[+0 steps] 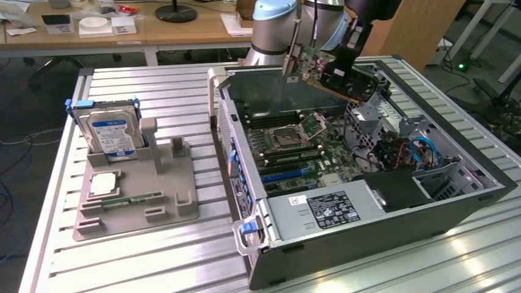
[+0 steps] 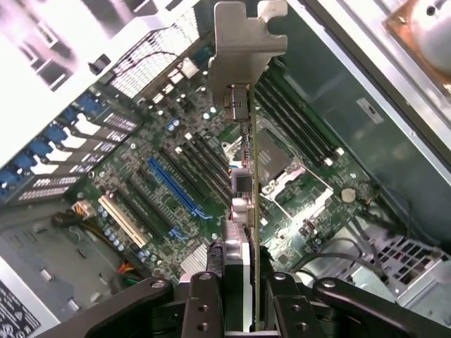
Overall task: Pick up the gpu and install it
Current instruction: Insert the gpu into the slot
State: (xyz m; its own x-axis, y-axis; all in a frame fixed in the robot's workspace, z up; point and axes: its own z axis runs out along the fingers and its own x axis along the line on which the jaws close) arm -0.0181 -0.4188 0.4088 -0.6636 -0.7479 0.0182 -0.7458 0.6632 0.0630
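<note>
The place is a robotics laboratory set up in an office-like room. A Universal Robots arm (image 1: pixel 273 24) rises at the far edge of a slotted aluminium table (image 1: pixel 163 256). Its gripper (image 2: pixel 243 271) is clamped on the gpu (image 1: pixel 313 66) above an open computer case (image 1: pixel 391 244), whose motherboard (image 1: pixel 301 152) lies bare. Beside the case, toward the exterior view's left, a grey moulded fixture (image 1: pixel 155 189) holds a hard drive (image 1: pixel 112 135) upright and smaller computer parts in shaped seats. Behind the table run wooden desks (image 1: pixel 187 30) carrying small boxes, papers and a black lamp base (image 1: pixel 176 12).
</note>
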